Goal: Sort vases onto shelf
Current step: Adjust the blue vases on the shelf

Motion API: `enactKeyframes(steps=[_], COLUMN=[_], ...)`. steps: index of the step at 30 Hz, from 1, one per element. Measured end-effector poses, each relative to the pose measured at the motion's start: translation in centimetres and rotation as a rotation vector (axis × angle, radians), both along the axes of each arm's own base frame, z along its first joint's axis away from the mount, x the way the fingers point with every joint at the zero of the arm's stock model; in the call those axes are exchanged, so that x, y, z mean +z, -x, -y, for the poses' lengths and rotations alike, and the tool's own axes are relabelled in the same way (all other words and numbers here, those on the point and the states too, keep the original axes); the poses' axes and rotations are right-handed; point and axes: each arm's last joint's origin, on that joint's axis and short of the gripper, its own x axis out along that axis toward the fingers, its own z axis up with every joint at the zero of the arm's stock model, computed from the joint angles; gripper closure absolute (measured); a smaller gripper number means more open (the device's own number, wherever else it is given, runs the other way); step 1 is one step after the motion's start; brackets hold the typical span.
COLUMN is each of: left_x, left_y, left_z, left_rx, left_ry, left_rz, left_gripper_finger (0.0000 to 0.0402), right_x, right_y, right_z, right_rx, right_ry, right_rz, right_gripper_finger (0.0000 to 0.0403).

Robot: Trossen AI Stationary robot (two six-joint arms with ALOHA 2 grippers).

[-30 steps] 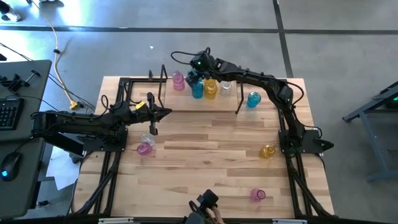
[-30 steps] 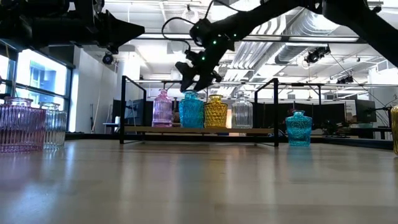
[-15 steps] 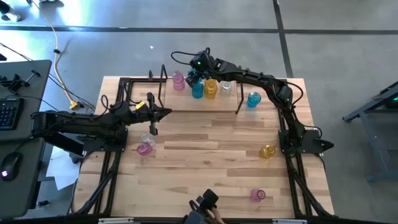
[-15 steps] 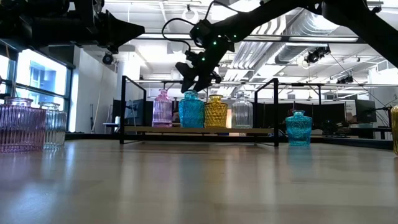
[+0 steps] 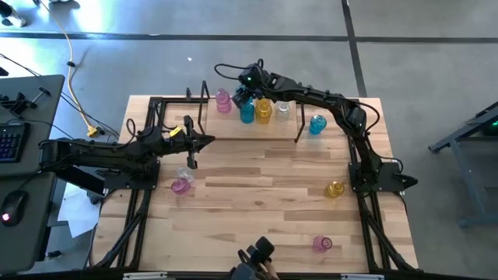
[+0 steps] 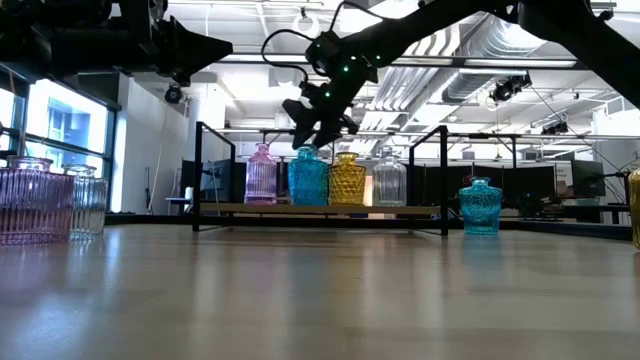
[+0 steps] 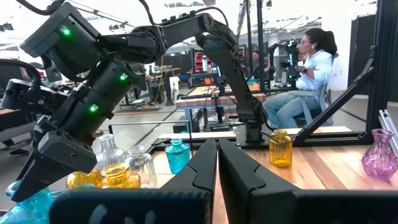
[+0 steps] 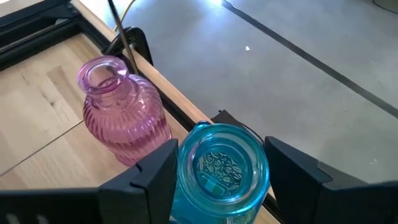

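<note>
Vases first, from the table's (image 5: 257,202) front edge back. Nearest, a lone pink vase (image 5: 322,244) toward the right front, well apart from everything else. Farther in, a yellow vase (image 5: 335,189) near the right arm's base, upright in the left wrist view. Across on the left side, a second pink vase (image 5: 181,186) with a clear vase (image 5: 185,173) just behind it, the two side by side at the left edge of the low view.

Just beyond that pair, the left gripper (image 5: 210,141), clenched on nothing, held above the bare wood and pointing toward the table's middle, well apart from every vase.

At the back, the shelf (image 6: 420,209), with vases in two rows on it: pink shelf vase (image 5: 223,101), teal vase (image 5: 247,113), yellow shelf vase (image 5: 264,111), clear shelf vase (image 5: 283,110), more teal, yellow and clear ones behind, all upright and close together. Off the shelf's right end, on the table, one more teal-blue vase (image 5: 317,124), upright.

Right gripper (image 5: 243,99) reaching in over the shelf from the right, directly above the teal vase and straddling its mouth. In the right wrist view, that vase's round rim centred in the pincer and all but filling its span, pink shelf vase just beside it. Clamped on the neck or loose around it: cannot tell. Teal vase seated on the shelf board in the low view, level with its neighbours.
</note>
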Motion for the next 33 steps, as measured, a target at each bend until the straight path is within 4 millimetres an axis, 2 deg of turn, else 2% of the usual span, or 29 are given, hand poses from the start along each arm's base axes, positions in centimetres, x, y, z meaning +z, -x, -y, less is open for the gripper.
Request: enactKeyframes(steps=[17, 33], left_x=[0.0, 0.0], left_y=[0.0, 0.0], left_z=[0.0, 0.0], left_rx=[0.0, -0.001], left_ry=[0.0, 0.001], left_rz=[0.0, 0.0], left_gripper_finger=[0.0394, 0.0394], right_x=[0.04, 0.54], right_y=[0.05, 0.01], right_z=[0.11, -0.15], right_rx=[-0.139, -0.162], right_ry=[-0.052, -0.043], right_rz=[0.075, 0.058], right_gripper_finger=[0.0203, 0.0203])
